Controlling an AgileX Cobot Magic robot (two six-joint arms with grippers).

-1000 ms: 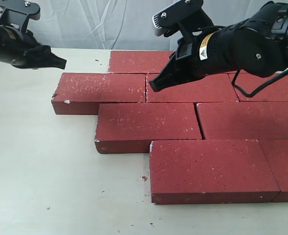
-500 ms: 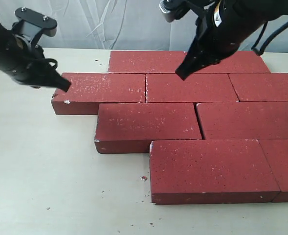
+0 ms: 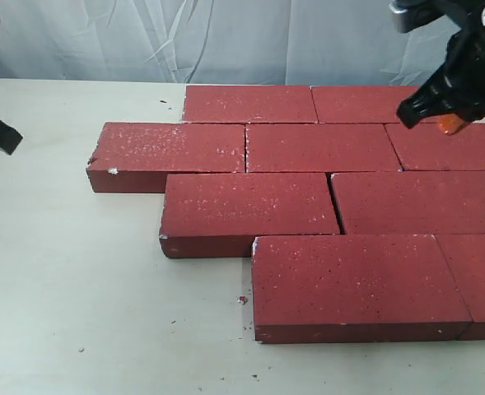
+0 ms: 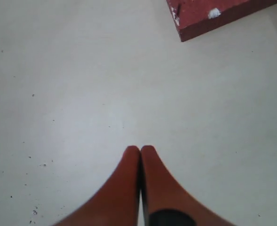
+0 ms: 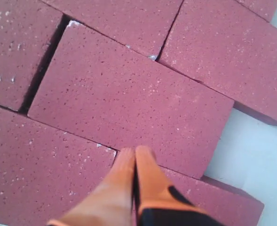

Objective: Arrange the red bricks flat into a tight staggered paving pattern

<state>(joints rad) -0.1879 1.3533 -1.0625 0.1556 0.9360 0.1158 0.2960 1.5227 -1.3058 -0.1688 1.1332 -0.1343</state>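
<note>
Pattern looks about done: red bricks (image 3: 308, 197) lie flat on the table (image 3: 61, 288) in four staggered rows, so the main risk now is disturbing it. Landmark = front brick (image 3: 353, 284). Just left of its near corner sits a crumb of grit (image 3: 242, 299); any brick slid over that rides up and won't seat flat. One row behind the front brick, the seam (image 3: 333, 202) between the two bricks shows dark, the loosest joint I can see. Nudging it closed from one end would likely shove the neighbours and open another joint. Two rows behind and well left, the end brick (image 3: 172, 152) has a chipped corner and nothing backing its outer side, so it's the easiest to knock askew. Left claw (image 4: 140, 154) hangs over bare table further left of that, pressed together, holding nothing; a sweep inward clips that corner. Right claw (image 5: 134, 154) hangs above the rows farthest behind the front brick, off to the right, also pressed together and empty. A drop from there puts its point on a brick face and could scrape or shift it.
</note>
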